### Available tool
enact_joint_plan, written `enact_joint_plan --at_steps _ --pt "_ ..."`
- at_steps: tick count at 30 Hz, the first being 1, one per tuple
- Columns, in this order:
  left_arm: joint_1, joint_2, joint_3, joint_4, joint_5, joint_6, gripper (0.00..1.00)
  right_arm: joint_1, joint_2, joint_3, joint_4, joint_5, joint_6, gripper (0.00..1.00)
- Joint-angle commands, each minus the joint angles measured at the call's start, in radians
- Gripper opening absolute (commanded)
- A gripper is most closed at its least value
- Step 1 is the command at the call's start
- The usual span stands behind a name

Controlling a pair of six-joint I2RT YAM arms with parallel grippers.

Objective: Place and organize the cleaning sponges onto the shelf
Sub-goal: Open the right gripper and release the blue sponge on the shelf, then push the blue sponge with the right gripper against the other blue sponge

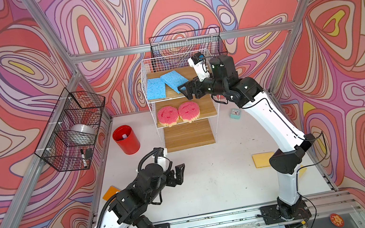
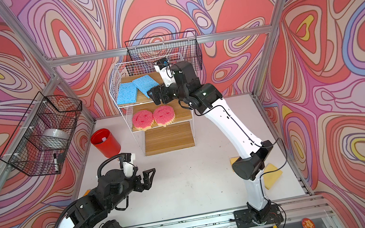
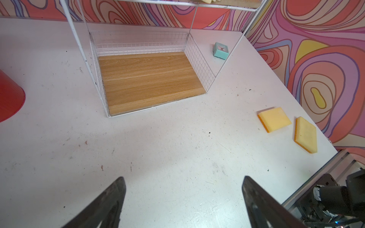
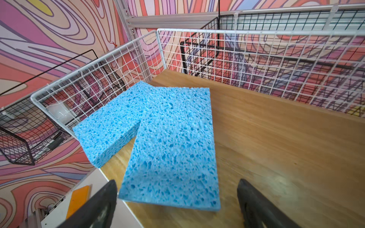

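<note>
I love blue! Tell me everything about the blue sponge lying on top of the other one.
The top blue sponge is a flat, soft-looking rectangle full of little holes. It lies tilted on the top wooden board of the shelf, one side resting on the other blue sponge. The right pincer stands open at its near end.

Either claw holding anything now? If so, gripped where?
Nothing held: right claw is open at the near end of a blue sponge resting on the top board of the shelf; left claw open over the table.
</note>
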Motion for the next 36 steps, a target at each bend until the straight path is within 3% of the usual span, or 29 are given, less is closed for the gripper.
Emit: enact_joint_plan --at_steps 1,18,26,36 --pt "0.009 -0.015 -0.008 -0.005 -0.013 -0.007 0.93 0.014 0.018 0.026 -0.025 0.033 0.003 0.98" --pt "0.008 -0.039 -0.016 -0.015 -0.016 -0.015 0.93 0.056 0.036 0.008 -0.019 0.071 0.003 0.98" --pt "0.008 -0.05 -0.014 -0.023 -0.019 -0.018 0.93 0.111 0.04 -0.008 -0.012 0.227 -0.037 0.96" --pt "0.008 -0.064 -0.016 -0.034 -0.027 -0.018 0.93 0.115 0.019 -0.051 0.019 0.259 -0.014 0.85"
